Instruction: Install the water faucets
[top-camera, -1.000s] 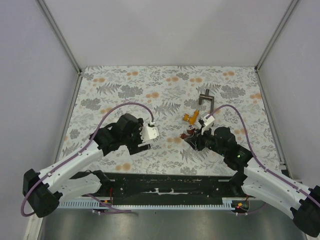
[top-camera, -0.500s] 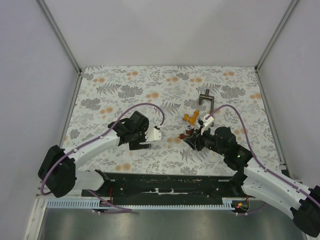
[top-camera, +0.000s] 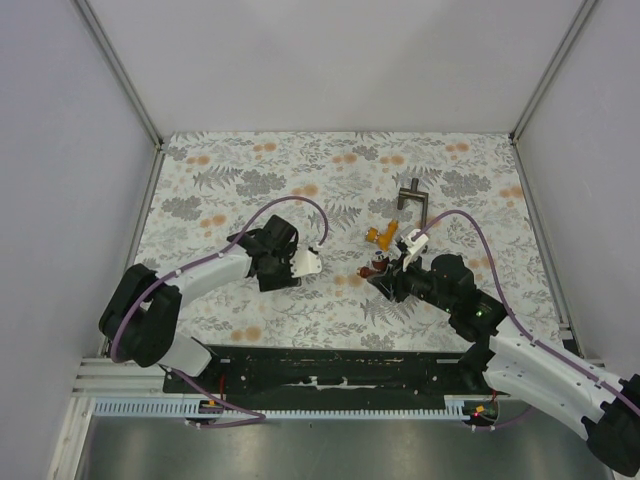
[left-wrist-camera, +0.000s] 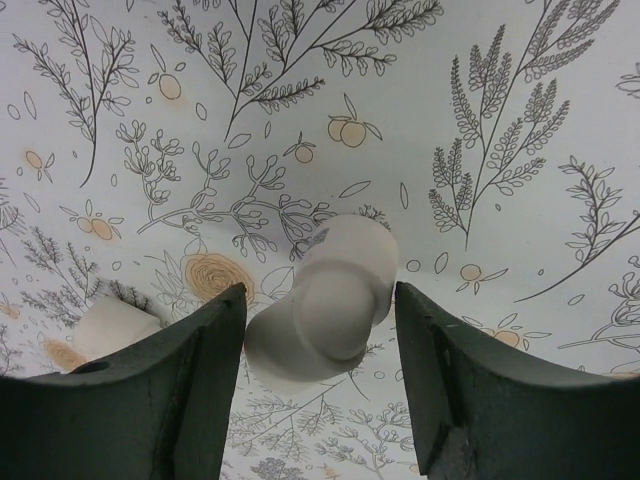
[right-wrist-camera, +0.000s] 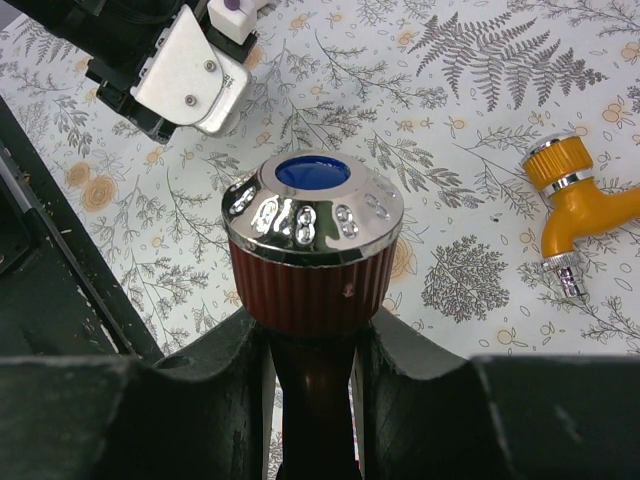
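My right gripper (right-wrist-camera: 310, 335) is shut on the reddish-brown faucet (right-wrist-camera: 312, 250), gripping its body just below the chrome-topped knob and holding it upright; both show in the top view (top-camera: 378, 268) at centre right. The orange faucet (right-wrist-camera: 580, 205) lies on the cloth just beyond it, also seen in the top view (top-camera: 382, 237). My left gripper (left-wrist-camera: 320, 300) is open, pointing down, with its jaws either side of a white elbow fitting (left-wrist-camera: 330, 305) on the cloth and not touching it. In the top view, the left gripper (top-camera: 283, 275) hides that fitting.
A second white fitting (left-wrist-camera: 110, 325) lies just outside the left finger. The dark grey T-shaped tool (top-camera: 411, 196) lies beyond the orange faucet. The floral cloth (top-camera: 230, 180) is walled on three sides. The left wrist's white camera block (right-wrist-camera: 190, 70) sits close to the held faucet.
The left arm has folded in, its elbow swinging right, and its gripper has shifted slightly right and farther over the fitting. The right arm and held faucet have barely moved.
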